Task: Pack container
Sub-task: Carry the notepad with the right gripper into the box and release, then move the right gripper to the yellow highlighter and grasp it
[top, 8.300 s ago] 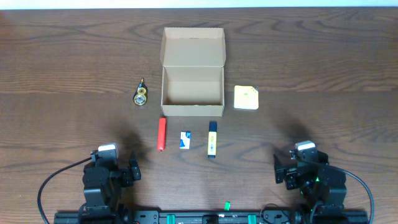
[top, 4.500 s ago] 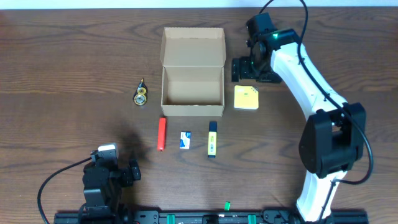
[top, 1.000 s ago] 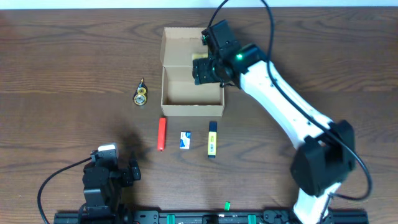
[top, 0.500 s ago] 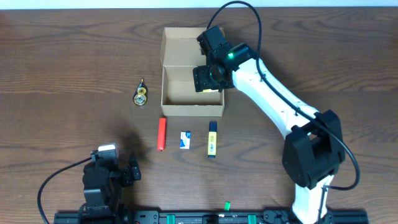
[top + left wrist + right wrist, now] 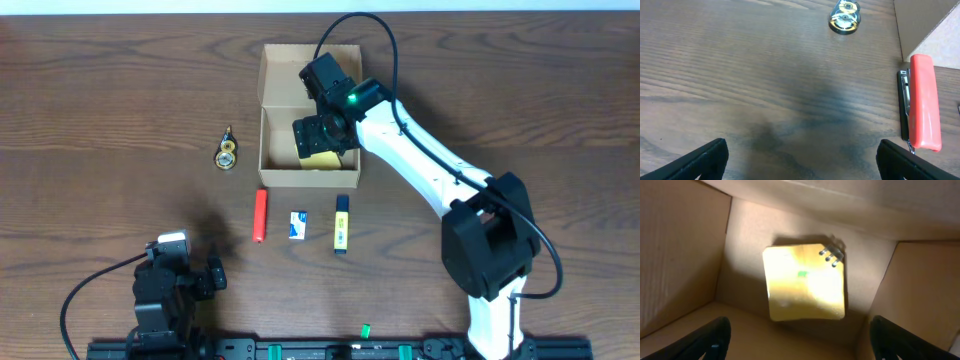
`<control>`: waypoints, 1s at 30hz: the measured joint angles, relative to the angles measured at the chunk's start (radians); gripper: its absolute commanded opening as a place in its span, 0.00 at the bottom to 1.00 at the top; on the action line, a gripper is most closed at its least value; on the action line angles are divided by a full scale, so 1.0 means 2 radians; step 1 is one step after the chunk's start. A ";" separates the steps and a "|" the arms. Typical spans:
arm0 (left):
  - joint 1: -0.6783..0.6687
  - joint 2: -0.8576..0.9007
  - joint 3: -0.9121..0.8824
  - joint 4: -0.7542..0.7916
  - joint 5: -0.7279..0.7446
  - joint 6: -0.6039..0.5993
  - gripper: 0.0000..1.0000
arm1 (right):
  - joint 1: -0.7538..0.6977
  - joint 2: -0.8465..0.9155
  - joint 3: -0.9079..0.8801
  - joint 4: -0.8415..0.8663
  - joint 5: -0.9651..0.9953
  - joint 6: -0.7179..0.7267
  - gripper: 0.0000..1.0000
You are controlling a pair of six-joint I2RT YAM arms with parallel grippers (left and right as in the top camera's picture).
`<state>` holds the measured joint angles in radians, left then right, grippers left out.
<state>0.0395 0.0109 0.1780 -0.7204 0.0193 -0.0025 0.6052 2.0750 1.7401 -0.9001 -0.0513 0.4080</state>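
Note:
The container (image 5: 283,118) is a tan cardboard box standing open at the back middle of the table, its flap lid (image 5: 300,62) folded away. My right gripper (image 5: 318,136) hangs inside it, open and holding nothing. Below the right gripper (image 5: 801,347) a pale yellow sticky-note pad (image 5: 805,282) lies free on the container's floor (image 5: 745,240), apart from both fingers. A yellow edge of the pad (image 5: 323,158) shows by the front wall. My left gripper (image 5: 802,165) stays open over bare table at the front left.
A red stapler, a small white-and-blue packet (image 5: 298,224) and a yellow highlighter (image 5: 341,223) lie in a row in front of the box. A gold trinket (image 5: 228,150) sits to its left. The left wrist view shows the red item (image 5: 924,102) and the trinket (image 5: 844,16).
My right gripper moved left and down into the box and opened. The yellow pad left its fingers and now lies on the box floor. The left arm has not moved.

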 measured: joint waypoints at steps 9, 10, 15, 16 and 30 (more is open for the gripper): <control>0.000 0.000 0.000 0.000 0.000 0.000 0.95 | 0.000 0.000 0.019 0.000 0.002 -0.017 0.88; 0.000 0.000 0.000 0.000 0.000 0.000 0.95 | 0.000 0.000 0.031 -0.002 0.002 -0.018 0.88; 0.000 0.000 0.000 0.000 0.000 0.000 0.95 | 0.000 0.000 0.125 -0.057 0.002 -0.023 0.93; 0.000 0.000 0.000 0.000 0.000 0.000 0.95 | 0.000 0.000 0.149 -0.078 0.004 -0.024 0.93; 0.000 0.000 0.000 0.000 0.000 0.000 0.95 | 0.003 -0.016 0.275 -0.397 0.091 0.059 0.96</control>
<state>0.0395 0.0109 0.1780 -0.7204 0.0193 -0.0025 0.6106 2.0426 2.2898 -1.6951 0.1303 0.5255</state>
